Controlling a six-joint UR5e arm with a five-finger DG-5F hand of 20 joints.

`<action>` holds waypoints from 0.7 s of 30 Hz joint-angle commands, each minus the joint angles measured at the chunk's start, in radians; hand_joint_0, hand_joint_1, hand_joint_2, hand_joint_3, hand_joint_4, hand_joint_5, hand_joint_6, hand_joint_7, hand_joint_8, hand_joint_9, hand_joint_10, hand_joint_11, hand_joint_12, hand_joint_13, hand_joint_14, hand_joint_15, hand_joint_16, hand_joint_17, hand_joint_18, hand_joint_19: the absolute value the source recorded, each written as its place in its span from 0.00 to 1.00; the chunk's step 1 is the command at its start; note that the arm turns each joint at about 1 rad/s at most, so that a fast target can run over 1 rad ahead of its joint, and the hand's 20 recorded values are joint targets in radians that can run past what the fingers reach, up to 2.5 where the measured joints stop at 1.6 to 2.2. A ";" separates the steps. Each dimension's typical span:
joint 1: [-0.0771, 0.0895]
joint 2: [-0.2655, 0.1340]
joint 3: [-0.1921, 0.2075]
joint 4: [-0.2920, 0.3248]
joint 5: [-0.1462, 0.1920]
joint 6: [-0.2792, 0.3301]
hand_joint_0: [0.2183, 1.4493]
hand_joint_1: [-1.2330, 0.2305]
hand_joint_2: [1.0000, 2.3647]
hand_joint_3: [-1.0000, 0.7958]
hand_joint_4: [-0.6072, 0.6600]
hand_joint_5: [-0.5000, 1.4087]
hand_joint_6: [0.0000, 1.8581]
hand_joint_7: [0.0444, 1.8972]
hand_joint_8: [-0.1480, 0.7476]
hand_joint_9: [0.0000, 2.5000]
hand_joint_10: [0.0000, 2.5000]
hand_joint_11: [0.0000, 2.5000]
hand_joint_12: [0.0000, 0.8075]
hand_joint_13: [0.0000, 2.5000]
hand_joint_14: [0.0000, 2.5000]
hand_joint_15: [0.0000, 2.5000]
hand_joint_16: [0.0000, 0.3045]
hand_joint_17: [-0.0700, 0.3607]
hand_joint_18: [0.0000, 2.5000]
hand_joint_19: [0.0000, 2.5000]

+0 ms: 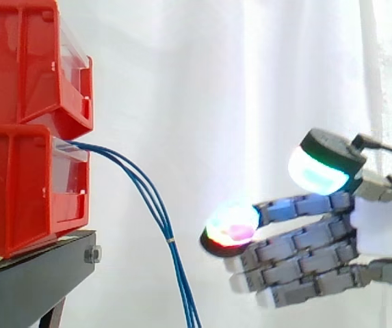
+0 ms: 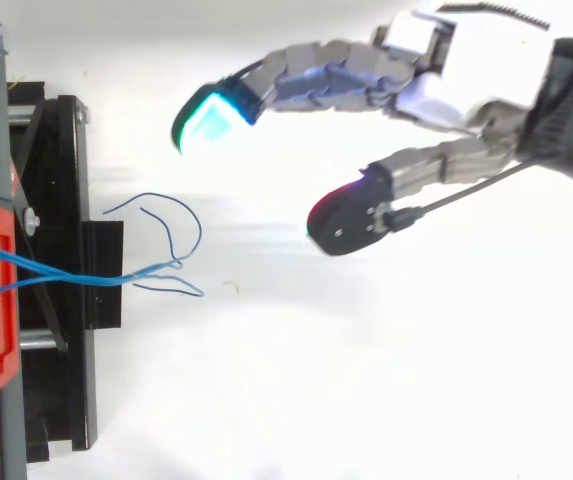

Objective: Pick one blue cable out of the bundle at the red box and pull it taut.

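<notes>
**Blue cables** point(image 1: 156, 205). A bundle of thin strands.
- Position: they leave the front lip of the lower red bin point(image 1: 24, 191), arc outward and hang down below it.
- From above: they run out from the bin, past the black stand point(image 2: 61, 200), and end in loose loops and free tips.
- Hard to make out: the strands run so close together that their number is hard to settle.
- Hidden or cut off: their start inside the bin is hidden behind its front. In the side view their lower ends are cut off at the bottom edge.

**Lower red bin.**
- Setting: it carries an upper red bin point(image 1: 31, 61) and sits on the black stand before a white curtain point(image 1: 216, 82).
- Cut off: the left edge cuts it in both views.

**Hand** point(image 1: 380, 229).
- Position: well apart from the lower red bin and about level with it. It lies out beyond the cables and touches none of them.
- Pose: the fingers reach toward the bin, close together and gently bent. The thumb is raised above them across a wide gap. The hand is spread and holds nothing.
- Pads: the fingertips point(image 1: 233, 224) glow cyan and magenta, and the thumb pad point(image 1: 322, 167) glows white and green.
- Cut off: the wrist runs off the right edge of the side view.
</notes>
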 commanded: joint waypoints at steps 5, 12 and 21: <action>0.017 -0.136 0.161 -0.033 -0.012 0.119 0.26 0.40 0.00 0.28 0.74 0.16 0.27 0.34 0.50 0.15 0.00 0.00 0.46 0.13 0.00 0.04 0.17 0.43 0.10 0.04; 0.022 -0.150 0.164 -0.010 -0.015 0.084 0.26 0.40 0.00 0.28 0.74 0.16 0.27 0.34 0.50 0.15 0.00 0.00 0.46 0.13 0.00 0.04 0.17 0.43 0.10 0.04; 0.035 -0.208 0.193 0.056 -0.026 0.085 0.26 0.39 0.00 0.28 0.76 0.17 0.27 0.38 0.50 0.15 0.00 0.00 0.46 0.13 0.00 0.04 0.17 0.43 0.10 0.05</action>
